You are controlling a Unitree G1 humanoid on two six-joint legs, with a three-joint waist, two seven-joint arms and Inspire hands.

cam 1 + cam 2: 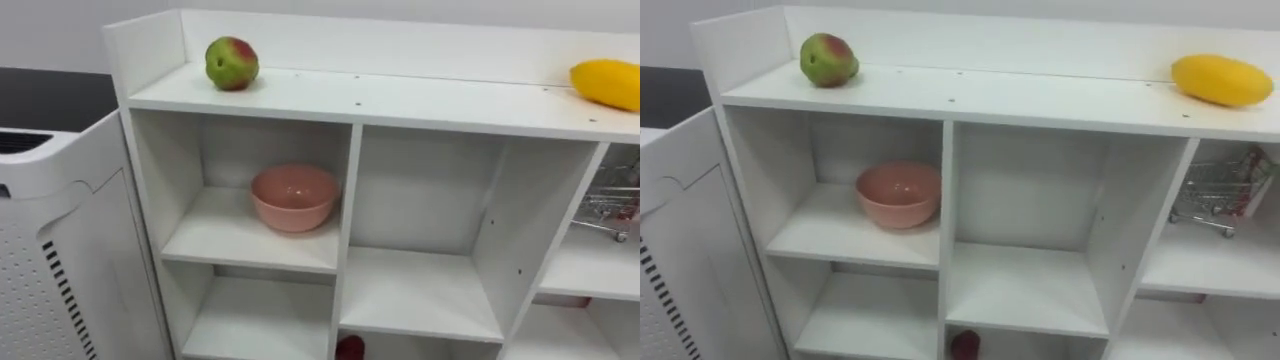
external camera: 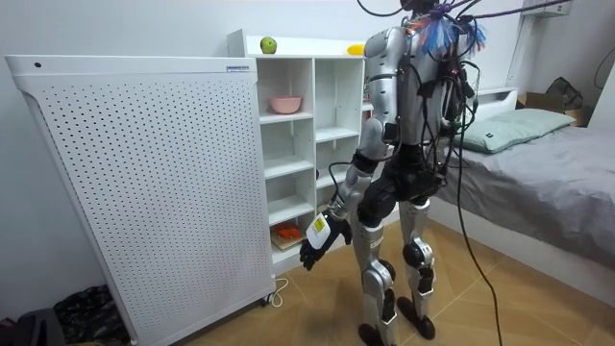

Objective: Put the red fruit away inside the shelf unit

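A white open-front closet (image 1: 400,103) stands before me. On its top board a green-red apple (image 1: 232,63) rests at the far left and a yellow mango (image 1: 606,83) at the far right. A pink bowl (image 1: 294,197) sits in the upper left compartment. A small red fruit (image 1: 350,347) peeks from a lower middle compartment. In the room view I stand upright facing the closet (image 2: 307,144). My left hand (image 2: 320,241) hangs low by my thigh, fingers relaxed and holding nothing.
A tall white perforated panel (image 1: 60,250) stands against the closet's left side. A toy shopping cart (image 1: 612,205) sits in the upper right compartment. To my right is a bed (image 2: 538,163) with grey covers. Wooden floor lies around my feet.
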